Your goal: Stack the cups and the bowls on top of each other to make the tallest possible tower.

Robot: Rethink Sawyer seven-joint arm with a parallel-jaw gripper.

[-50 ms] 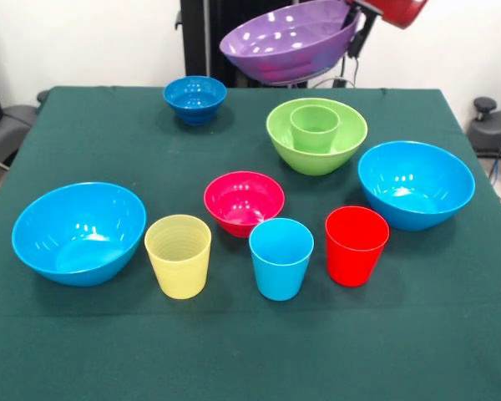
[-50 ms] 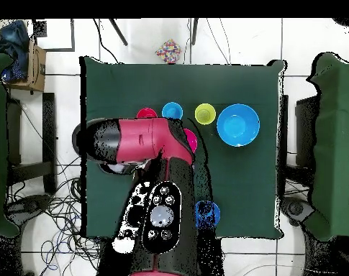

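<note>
No readable text, labels, brands or numbers on any cup, bowl, table or arm

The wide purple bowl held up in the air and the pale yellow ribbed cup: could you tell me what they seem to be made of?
Wide purple bowl: probably glossy plastic; bright light spots gleam inside it. Pale yellow ribbed cup: likely plastic too, more satin, slightly translucent, with faint rings showing through its wall.

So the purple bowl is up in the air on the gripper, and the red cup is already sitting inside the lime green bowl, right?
Not quite. It is the green cup that sits inside the lime green bowl; the front view shows the red cup standing on the table by itself. The purple bowl is indeed held up off the table at the gripper.
</note>
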